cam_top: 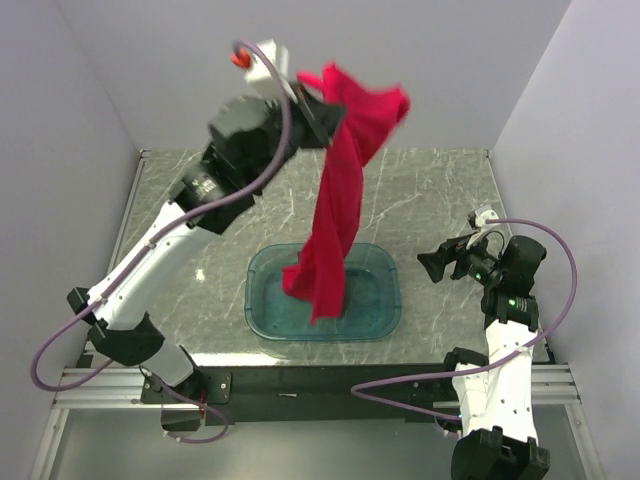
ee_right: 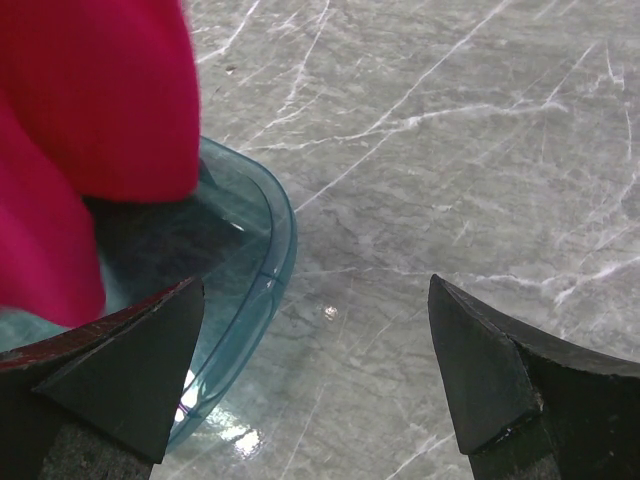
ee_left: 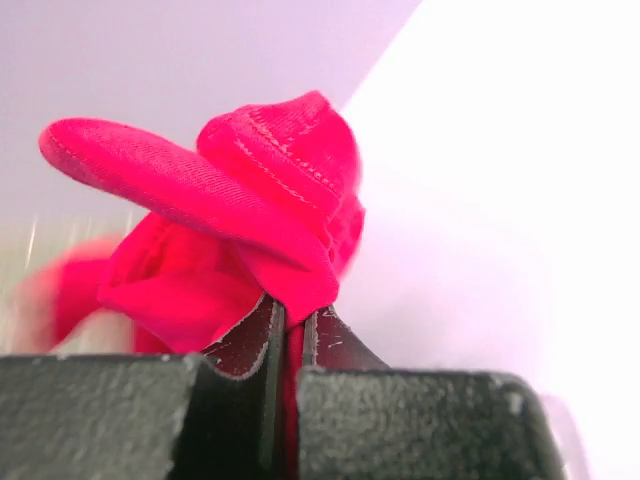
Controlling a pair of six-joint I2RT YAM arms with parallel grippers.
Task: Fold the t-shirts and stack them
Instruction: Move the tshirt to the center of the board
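Observation:
A bright red t-shirt (cam_top: pixel 338 200) hangs in a long bunch high over the table, its lower end dangling above the teal tub (cam_top: pixel 378 300). My left gripper (cam_top: pixel 318 108) is raised at the back and shut on the shirt's top, with folds of red cloth (ee_left: pixel 270 210) bulging over the pinched jaws in the left wrist view. My right gripper (cam_top: pixel 432 264) stands open low at the right of the tub, nothing between its fingers (ee_right: pixel 500 370). In the right wrist view the red t-shirt (ee_right: pixel 90 130) hangs at the left over the tub's rim (ee_right: pixel 275 250).
The translucent teal tub sits on the marble table (cam_top: pixel 440 190) near its front middle. Pale walls close in the table at the back and both sides. The right arm's cable loops near the table's right edge.

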